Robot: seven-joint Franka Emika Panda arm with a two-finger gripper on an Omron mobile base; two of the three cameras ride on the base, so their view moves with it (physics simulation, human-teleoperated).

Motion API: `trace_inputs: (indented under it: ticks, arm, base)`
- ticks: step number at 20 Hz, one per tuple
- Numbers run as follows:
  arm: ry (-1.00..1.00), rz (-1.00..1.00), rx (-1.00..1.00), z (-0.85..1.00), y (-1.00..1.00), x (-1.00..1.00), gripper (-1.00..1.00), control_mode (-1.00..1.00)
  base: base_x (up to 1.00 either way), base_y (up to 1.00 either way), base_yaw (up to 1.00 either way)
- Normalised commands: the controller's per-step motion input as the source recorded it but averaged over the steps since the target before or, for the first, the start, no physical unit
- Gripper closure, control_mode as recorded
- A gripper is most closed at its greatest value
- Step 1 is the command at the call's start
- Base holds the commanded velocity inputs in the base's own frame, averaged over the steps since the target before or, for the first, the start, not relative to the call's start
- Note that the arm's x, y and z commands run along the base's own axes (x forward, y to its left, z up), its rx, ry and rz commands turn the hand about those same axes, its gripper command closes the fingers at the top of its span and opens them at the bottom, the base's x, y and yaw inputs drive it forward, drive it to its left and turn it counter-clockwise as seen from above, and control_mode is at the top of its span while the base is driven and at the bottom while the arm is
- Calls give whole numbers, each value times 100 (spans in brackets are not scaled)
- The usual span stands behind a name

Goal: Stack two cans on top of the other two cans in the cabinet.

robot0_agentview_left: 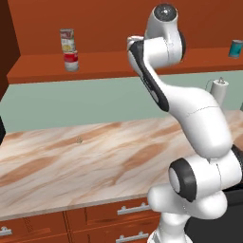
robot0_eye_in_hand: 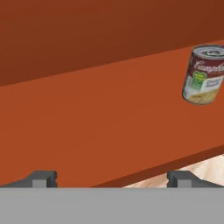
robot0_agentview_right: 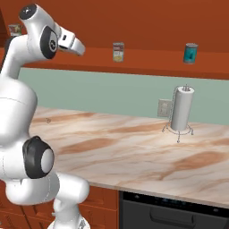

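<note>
On the cabinet (robot0_agentview_left: pixel 38 69) ledge at the left, one yellow-and-green can (robot0_agentview_left: pixel 67 40) stands on top of the red-and-white can (robot0_agentview_left: pixel 71 61). The second yellow-and-green can (robot0_agentview_right: pixel 118 52) stands alone on the ledge (robot0_agentview_right: pixel 147 67), and in the hand view this can (robot0_eye_in_hand: pixel 203 74) sits at the upper right. The teal can (robot0_agentview_right: pixel 191 53) stands further right by itself, also visible as the teal can (robot0_agentview_left: pixel 236 48) in the left base view. My gripper (robot0_eye_in_hand: pixel 111 178) is open and holds nothing, hovering over the ledge (robot0_eye_in_hand: pixel 87 131) well left of that lone can. My hand (robot0_agentview_right: pixel 74 42) is raised at shelf height.
A marble counter (robot0_agentview_left: pixel 71 156) runs below the ledge. A paper towel holder (robot0_agentview_right: pixel 182 109) stands on it at the right, with a wall outlet (robot0_agentview_right: pixel 164 107) beside it. Drawers with silver handles (robot0_agentview_left: pixel 133 209) sit under the counter, and a dark oven front (robot0_agentview_right: pixel 174 210) is at the lower right.
</note>
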Motion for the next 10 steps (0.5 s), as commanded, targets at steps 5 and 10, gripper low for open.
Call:
trace_inputs:
  ticks: [5,10]
  arm:
    - [-7,0,-4,-28,-69,0,-100,-100]
    - [-3,4,0,-19,-63,-2,-100,-100]
  base:
    - [0,0,0]
    - [0,0,0]
